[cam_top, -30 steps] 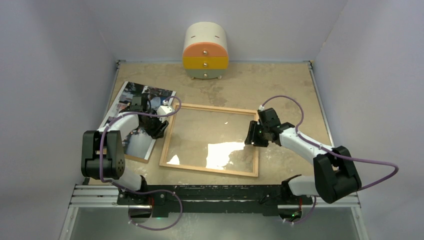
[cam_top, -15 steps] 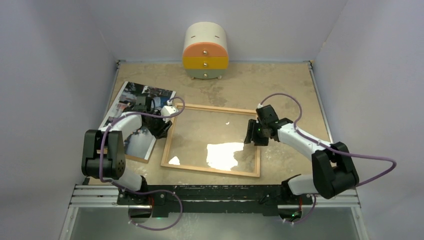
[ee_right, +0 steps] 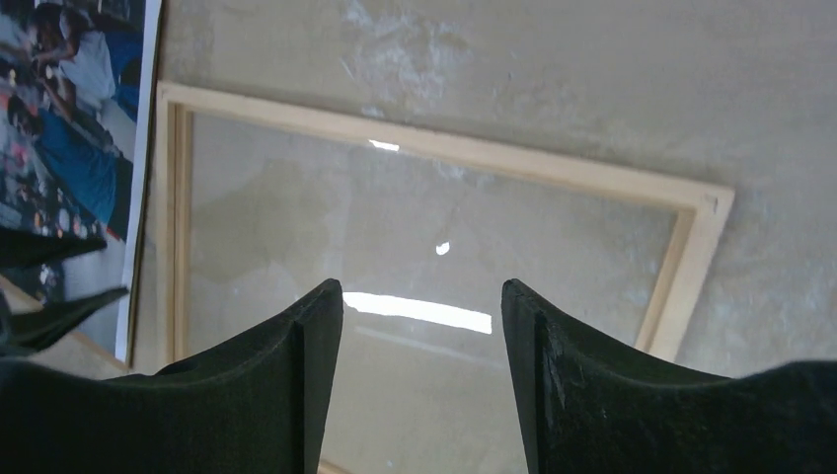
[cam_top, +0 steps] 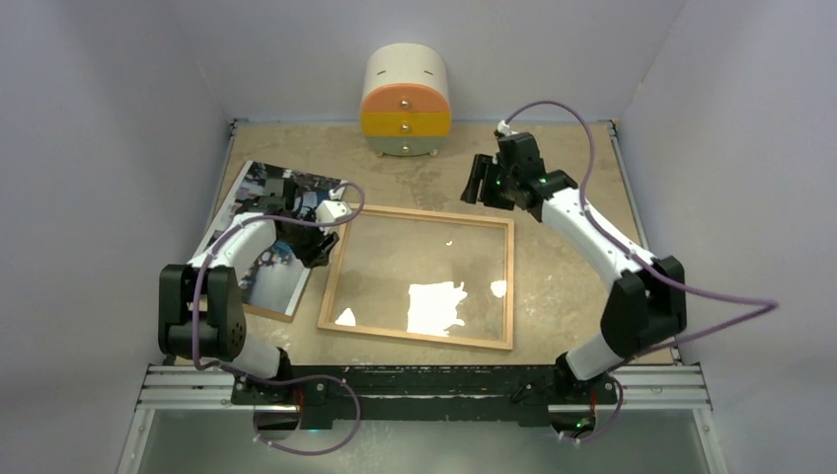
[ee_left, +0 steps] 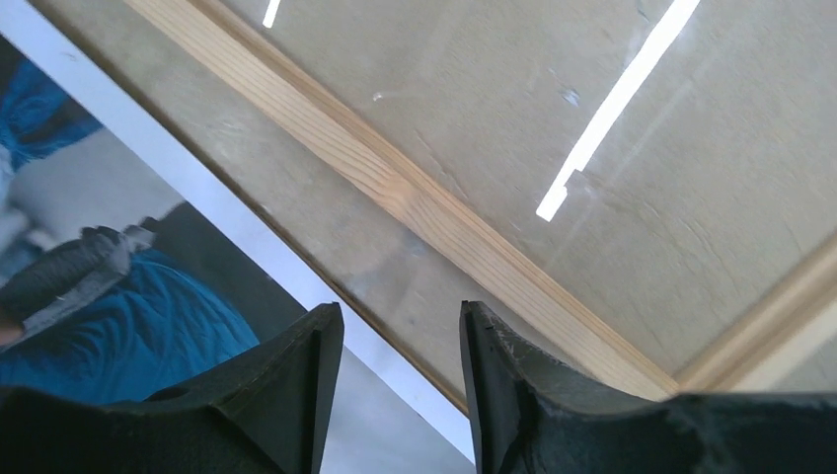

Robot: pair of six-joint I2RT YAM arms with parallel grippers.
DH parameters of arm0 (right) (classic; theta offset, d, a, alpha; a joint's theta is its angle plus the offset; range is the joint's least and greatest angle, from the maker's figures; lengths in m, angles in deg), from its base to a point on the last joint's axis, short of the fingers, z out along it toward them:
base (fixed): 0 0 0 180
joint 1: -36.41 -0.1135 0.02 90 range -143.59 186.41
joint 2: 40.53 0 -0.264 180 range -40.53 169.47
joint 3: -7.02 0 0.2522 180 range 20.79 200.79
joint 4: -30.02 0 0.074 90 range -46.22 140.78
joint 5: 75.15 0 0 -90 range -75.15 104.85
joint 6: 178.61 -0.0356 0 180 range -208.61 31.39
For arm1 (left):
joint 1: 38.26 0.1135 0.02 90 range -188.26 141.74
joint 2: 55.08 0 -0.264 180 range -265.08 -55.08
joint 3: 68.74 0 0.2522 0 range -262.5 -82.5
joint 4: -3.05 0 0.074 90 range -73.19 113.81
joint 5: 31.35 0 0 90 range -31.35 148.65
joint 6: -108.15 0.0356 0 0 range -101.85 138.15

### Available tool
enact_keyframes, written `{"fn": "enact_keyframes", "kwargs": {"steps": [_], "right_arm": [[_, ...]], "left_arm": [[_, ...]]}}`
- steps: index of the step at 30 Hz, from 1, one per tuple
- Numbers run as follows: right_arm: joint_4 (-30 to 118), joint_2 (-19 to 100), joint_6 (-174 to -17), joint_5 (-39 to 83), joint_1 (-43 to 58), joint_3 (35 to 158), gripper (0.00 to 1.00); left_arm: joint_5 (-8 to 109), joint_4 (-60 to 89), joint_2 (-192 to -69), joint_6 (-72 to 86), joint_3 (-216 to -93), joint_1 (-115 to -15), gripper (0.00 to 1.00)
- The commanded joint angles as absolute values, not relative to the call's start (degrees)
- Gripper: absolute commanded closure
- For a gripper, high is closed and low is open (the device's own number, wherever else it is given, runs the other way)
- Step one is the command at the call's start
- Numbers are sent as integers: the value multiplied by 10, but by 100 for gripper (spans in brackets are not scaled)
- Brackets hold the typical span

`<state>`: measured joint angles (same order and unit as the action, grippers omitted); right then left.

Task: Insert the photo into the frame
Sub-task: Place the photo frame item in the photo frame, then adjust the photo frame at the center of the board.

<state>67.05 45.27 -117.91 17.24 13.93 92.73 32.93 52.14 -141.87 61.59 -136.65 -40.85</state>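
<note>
The frame (cam_top: 334,272) of light wood lies flat mid-table with a clear pane in it. The photo (cam_top: 259,188), a glossy print in blue and dark tones, lies just left of it. My left gripper (cam_top: 314,252) hangs low over the photo's right edge, beside the frame's left rail. In the left wrist view the gripper (ee_left: 400,326) stands open over the photo's white border (ee_left: 247,237), with nothing between the fingers; the frame rail (ee_left: 395,188) runs just beyond. My right gripper (cam_top: 479,183) is raised behind the frame's far edge, open and empty (ee_right: 421,296), looking down on the frame (ee_right: 444,153) and the photo (ee_right: 79,118).
A round cream, orange and yellow drawer cabinet (cam_top: 406,104) stands at the back wall. A brown backing board (cam_top: 265,313) shows under the photo's near edge. Glare patches sit on the pane (cam_top: 434,306). Walls close in the table on three sides.
My right gripper left the frame's right rail, rose and swung to the back beyond the far edge, opening wider. The left gripper edged slightly away along the photo's edge.
</note>
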Motion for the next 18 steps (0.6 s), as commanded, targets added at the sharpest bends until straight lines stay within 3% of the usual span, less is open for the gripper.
{"fn": "enact_keyframes", "kwargs": {"steps": [1,9,18], "right_arm": [[608,549,-1119,152,139,1004,37],[577,730,-1086,164,141,1128,38],[521,770,-1104,171,159,1083,39]], "left_arm": [[298,632,-1370,720,-1362,-405,48],[374,664,-1284,809,-1284,-408,46],[385,725,-1193,893,-1199,-468,28]]}}
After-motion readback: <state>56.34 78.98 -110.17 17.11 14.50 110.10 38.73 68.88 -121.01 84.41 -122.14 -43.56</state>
